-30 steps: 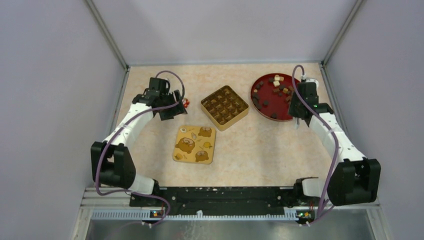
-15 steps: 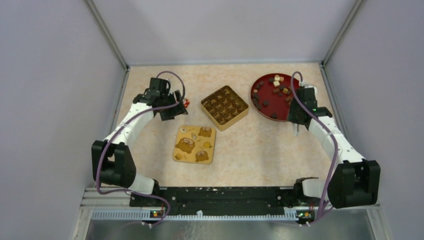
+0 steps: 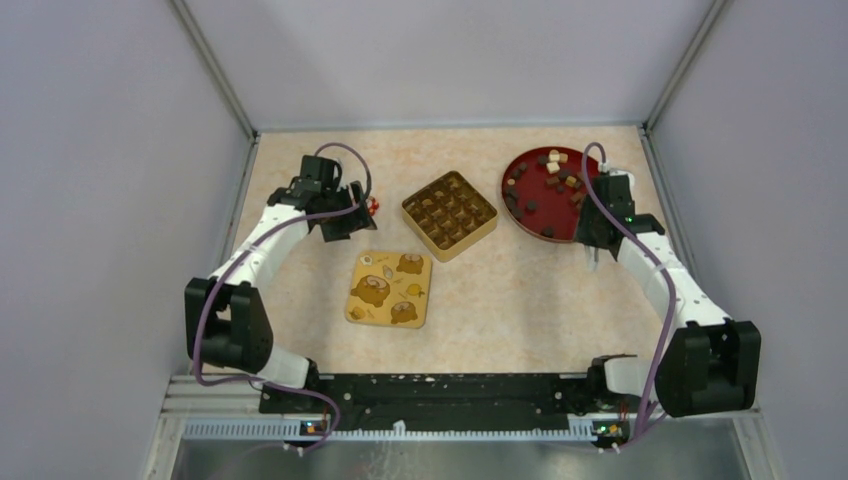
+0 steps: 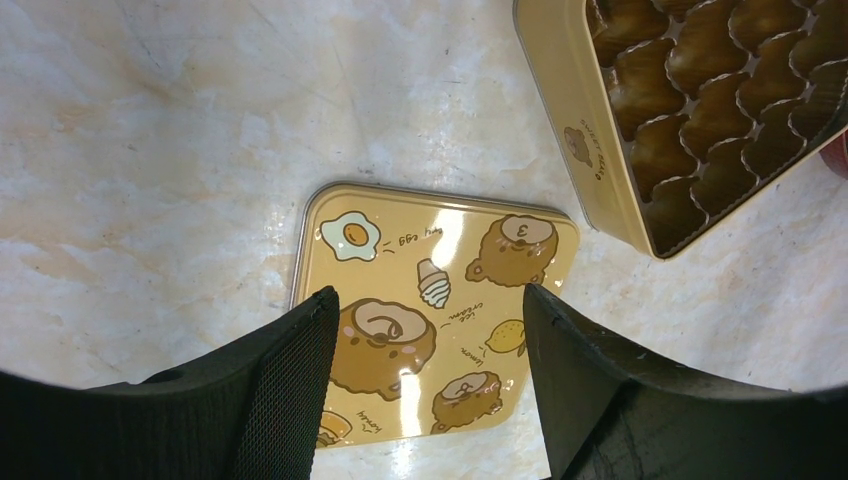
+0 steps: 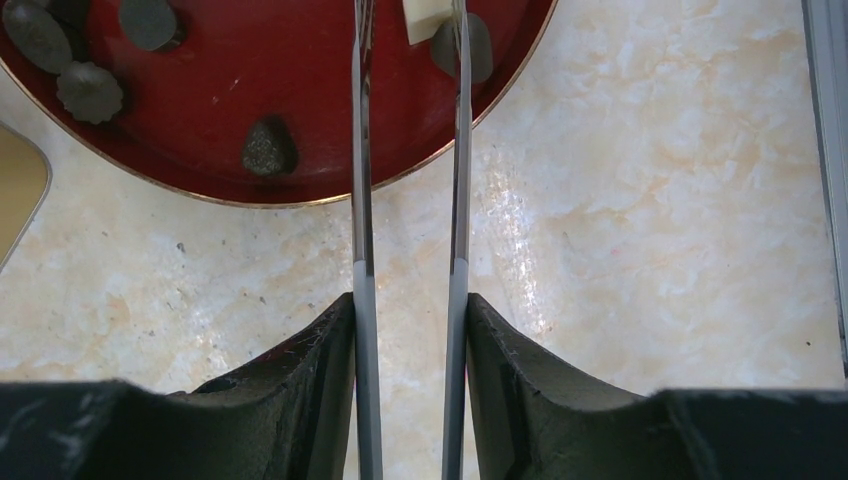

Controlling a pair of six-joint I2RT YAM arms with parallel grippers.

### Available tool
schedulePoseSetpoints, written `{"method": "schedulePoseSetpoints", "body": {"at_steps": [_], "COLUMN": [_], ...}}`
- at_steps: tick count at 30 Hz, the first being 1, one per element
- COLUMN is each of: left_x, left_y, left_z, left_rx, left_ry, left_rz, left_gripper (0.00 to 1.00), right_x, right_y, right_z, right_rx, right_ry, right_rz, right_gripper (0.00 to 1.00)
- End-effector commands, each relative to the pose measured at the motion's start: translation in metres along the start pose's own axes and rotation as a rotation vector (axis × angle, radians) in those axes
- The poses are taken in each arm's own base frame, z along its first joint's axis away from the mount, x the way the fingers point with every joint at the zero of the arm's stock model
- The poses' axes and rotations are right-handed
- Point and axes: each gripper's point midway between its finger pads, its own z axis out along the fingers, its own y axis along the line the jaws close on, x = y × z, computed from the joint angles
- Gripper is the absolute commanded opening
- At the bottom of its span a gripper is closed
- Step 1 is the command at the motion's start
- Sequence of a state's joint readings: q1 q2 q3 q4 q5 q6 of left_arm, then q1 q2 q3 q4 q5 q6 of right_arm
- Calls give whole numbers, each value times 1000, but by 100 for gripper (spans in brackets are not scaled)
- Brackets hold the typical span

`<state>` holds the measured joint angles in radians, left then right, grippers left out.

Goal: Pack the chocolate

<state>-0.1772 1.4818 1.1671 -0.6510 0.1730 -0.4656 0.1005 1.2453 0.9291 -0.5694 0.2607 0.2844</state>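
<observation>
The left gripper (image 4: pixel 428 300) is hovering wide open over the yellow lid (image 4: pixel 400 255); the right gripper (image 5: pixel 408 60), blades parted, is hanging over chocolate (image 5: pixel 268 148) on the red plate (image 5: pixel 250 70).

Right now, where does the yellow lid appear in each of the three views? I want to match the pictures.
Top external: the lid lies near the centre, just nearer than the tin.
Left wrist: lower centre, between the fingers of the open left hand; tin at upper right.
Right wrist: not in it; mainly the plate shows.
Shared landmark: the tin; the tan corner at the right wrist view's left edge is probably it.
</observation>
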Motion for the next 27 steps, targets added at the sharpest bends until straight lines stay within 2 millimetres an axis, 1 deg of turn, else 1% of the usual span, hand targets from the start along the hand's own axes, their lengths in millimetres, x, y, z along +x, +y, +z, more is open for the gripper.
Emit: {"method": "schedulePoseSetpoints", "body": {"at_steps": [1,5,11,14,21,25,27], "left_x": [-14,-15,-14,-13,-12,-11,-11], "left_y": [-9,-11,-9,-7,-7,-7,-6], "left_z": [-1,-2,-2,-2,-3,-3,-4], "left_rx": [38,43,35,32,30,31,28], "left_ry": [-27,-31,-30,-32,-33,-31,-32], "left_rz": [0,0,0,-1,-2,-2,-1], "left_gripper": [73,73,72,72,72,73,72], "right_x": [-18,-24,-28,-25,-10,-7,-7], "right_y": [-5,-7,-10,-10,-9,-4,-1], "right_z": [-11,-15,-14,-9,5,11,10], "right_rx": [10,20,41,44,47,21,0], "right_ry": [-67,-93,-97,-81,-36,-19,-18], "right_rz": [27,28,15,7,-10,-7,-5], "right_gripper": [41,41,41,42,43,43,43]}}
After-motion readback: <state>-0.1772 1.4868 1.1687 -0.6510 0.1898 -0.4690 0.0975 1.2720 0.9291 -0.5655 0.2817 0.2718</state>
